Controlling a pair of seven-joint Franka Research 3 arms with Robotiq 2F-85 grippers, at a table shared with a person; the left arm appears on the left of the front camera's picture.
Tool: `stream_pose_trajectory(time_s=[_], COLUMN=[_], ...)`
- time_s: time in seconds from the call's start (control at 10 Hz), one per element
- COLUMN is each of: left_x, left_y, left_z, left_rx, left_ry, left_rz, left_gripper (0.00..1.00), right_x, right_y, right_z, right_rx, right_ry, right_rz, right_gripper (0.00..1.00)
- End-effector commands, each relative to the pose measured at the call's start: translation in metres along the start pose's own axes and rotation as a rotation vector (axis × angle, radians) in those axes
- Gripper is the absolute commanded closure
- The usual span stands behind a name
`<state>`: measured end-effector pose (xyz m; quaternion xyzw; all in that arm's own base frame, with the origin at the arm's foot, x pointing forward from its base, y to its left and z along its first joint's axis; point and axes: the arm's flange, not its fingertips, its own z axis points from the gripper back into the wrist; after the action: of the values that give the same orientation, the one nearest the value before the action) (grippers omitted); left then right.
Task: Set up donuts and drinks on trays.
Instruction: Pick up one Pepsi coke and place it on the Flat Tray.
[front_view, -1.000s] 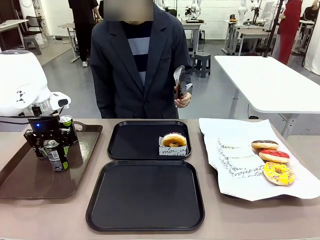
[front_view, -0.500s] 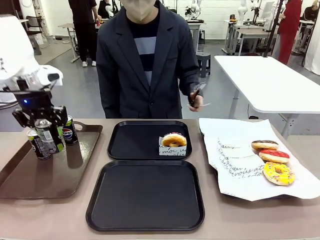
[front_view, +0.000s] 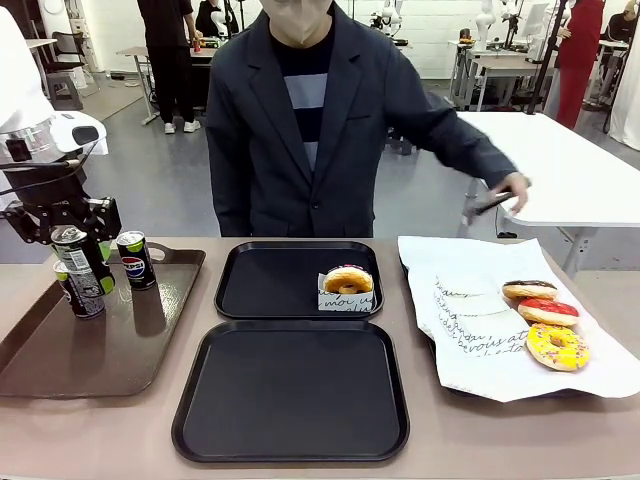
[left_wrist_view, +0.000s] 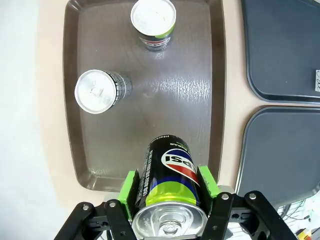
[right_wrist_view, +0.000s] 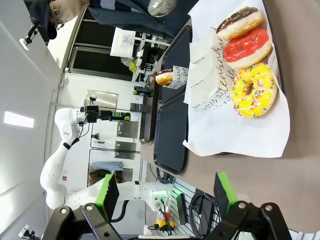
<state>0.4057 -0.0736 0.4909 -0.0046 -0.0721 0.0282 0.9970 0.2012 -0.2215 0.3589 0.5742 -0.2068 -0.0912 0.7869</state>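
A: Left jaws?
B: Clamped on a can (left_wrist_view: 170, 167), green pads (left_wrist_view: 131, 186) pressed against both sides. Pepsi logo reads clearly on the black-and-green label. The small print beside it is too fine to read.
A: Orientation?
B: Long axis runs along the fingers, silver top toward the wrist, roughly upright. Below the jaws is a brown tray (left_wrist_view: 150, 105) with two more cans: one (front_view: 133, 260) shows Pepsi, the other (front_view: 84, 298) is half hidden.
A: Right?
B: Jaws wide open, nothing in them. Beyond them, three donuts (right_wrist_view: 248, 47) on script-printed paper (right_wrist_view: 240, 135), wording unreadable. Sleeved donut (front_view: 348, 279) on the far black tray (front_view: 260, 285).
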Motion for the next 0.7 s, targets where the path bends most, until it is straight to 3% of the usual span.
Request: stream_pose_trajectory(time_s=[0.0, 0.1, 0.2, 0.6], left_x=[0.001, 0.001, 0.0, 0.032], left_y=[-0.005, -0.005, -0.001, -0.075], left_z=[0.002, 0.002, 0.0, -0.005], left_rx=[0.001, 0.001, 0.001, 0.129], left_ry=[-0.005, -0.005, 0.001, -0.078], left_rz=[0.001, 0.001, -0.003, -0.086], left_gripper=[1.0, 1.0, 0.41, 0.41], right_x=[0.0, 0.0, 0.0, 0.0], right_y=[0.0, 0.0, 0.0, 0.0], right_z=[0.001, 0.001, 0.001, 0.001], right_rx=[0.01, 0.01, 0.01, 0.01], right_ry=[-0.005, -0.005, -0.005, -0.005], right_rz=[0.015, 0.015, 0.015, 0.015], right_gripper=[0.0, 0.0, 0.0, 0.0])
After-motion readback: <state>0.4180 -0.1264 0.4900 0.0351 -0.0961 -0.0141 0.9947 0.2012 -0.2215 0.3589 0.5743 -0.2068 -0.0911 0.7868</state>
